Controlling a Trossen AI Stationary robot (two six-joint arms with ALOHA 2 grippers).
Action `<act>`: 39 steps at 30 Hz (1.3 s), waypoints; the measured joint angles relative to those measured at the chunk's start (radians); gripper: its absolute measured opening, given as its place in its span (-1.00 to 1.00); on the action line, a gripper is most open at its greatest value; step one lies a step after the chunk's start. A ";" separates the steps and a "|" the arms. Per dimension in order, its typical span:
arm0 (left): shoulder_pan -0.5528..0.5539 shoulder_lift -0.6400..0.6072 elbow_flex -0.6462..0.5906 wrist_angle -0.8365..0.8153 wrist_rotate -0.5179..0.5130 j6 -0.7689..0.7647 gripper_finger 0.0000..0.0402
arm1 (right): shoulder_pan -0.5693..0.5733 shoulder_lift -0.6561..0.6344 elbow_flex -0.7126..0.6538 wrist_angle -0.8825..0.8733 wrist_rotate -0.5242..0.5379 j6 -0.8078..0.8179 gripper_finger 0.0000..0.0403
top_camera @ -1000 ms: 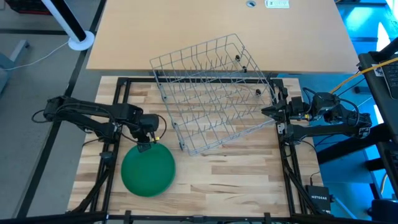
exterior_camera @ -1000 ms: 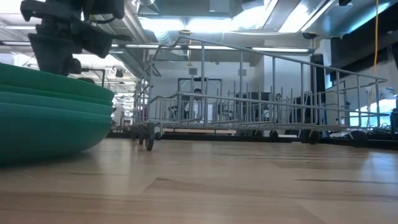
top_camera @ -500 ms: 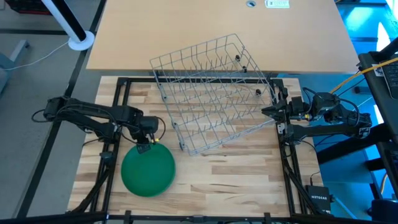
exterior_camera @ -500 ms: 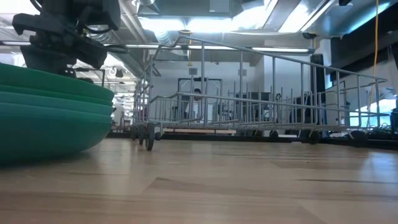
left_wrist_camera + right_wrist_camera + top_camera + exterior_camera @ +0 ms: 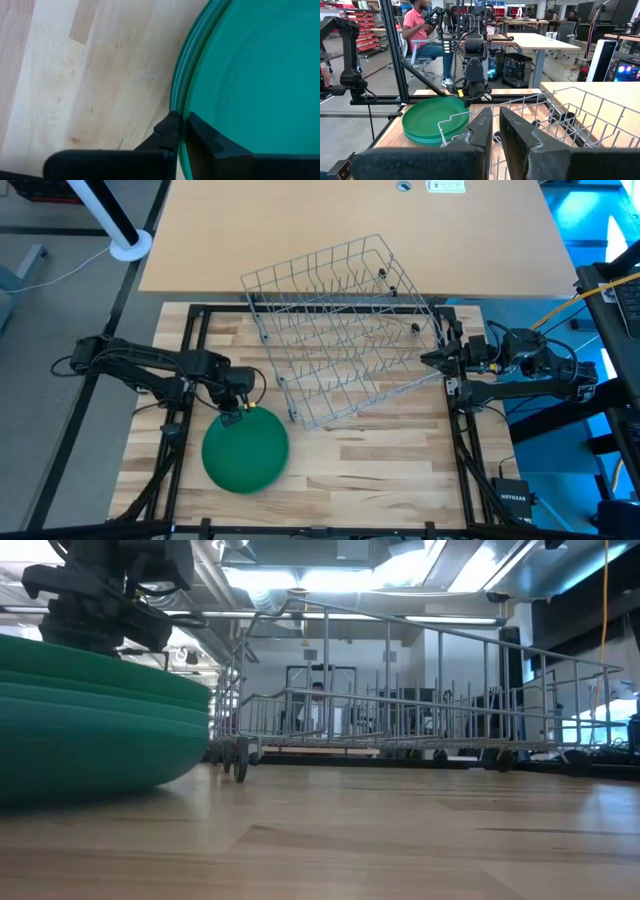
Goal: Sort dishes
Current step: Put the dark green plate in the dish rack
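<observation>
While the left gripper fingers pinch the rim of the top plate, the plate stack sits on the desk just beside the wire rack. Risks: thin edge grip slips, or it drags two plates. Right gripper, fingers narrow and empty, waits at the rack's far side.
</observation>
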 joint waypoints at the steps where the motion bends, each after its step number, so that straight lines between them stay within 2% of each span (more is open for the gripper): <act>1: 0.000 0.000 0.000 -0.002 -0.002 -0.002 -0.96 | 0.000 0.000 0.000 0.000 0.000 0.000 -0.79; 19: -0.001 0.000 0.008 -0.019 0.006 -0.064 -0.99 | 0.000 0.000 0.000 0.000 0.000 0.000 -0.79; 27: -0.001 0.000 0.123 -0.119 -0.019 -0.039 -0.99 | 0.000 0.000 0.000 0.000 0.000 0.000 -0.79; 39: 0.000 -0.001 0.227 -0.170 -0.025 -0.021 -1.00 | 0.000 0.000 0.000 0.000 0.000 0.000 -0.79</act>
